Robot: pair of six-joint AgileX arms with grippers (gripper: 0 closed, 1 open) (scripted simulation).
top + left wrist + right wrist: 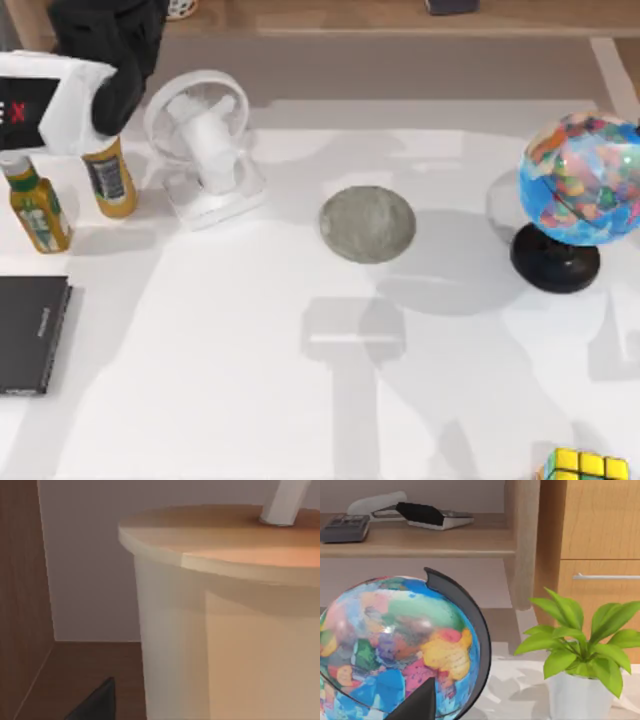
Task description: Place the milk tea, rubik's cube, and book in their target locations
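Overhead, you had a white table (300, 400) in front of you, with a brown floor strip beyond its far edge. Take the round grey coaster (367, 224) near the table's middle as your landmark. To its left stood a white desk fan (204, 145); farther left were two yellow-green bottles (110, 175), and nearer than those, at the table's left edge, lay a flat black slab (32, 332). To the coaster's right stood a multicoloured globe (580, 180) on a black stand. Well to the coaster's near right, at the table's front edge, sat the rubik's cube (587, 466), yellow squares up.

Your left arm (95, 60) was up at the far left corner, beyond the bottles and well left of the coaster, its black and white housing over the table edge. Its wrist camera looked straight at the milk tea (225, 630), very close: a pale peach cup wall, an orange lid and the white straw standing in from the lid's edge, with a dark wooden surface and a plain wall behind. You could not tell how far the left gripper was open, or whether it had hold of the cup.

Your right wrist camera faced the globe, with a green potted plant (580, 655) beside it and wooden shelving behind that carried a stapler (427, 515). The right gripper's opening could not be told either.
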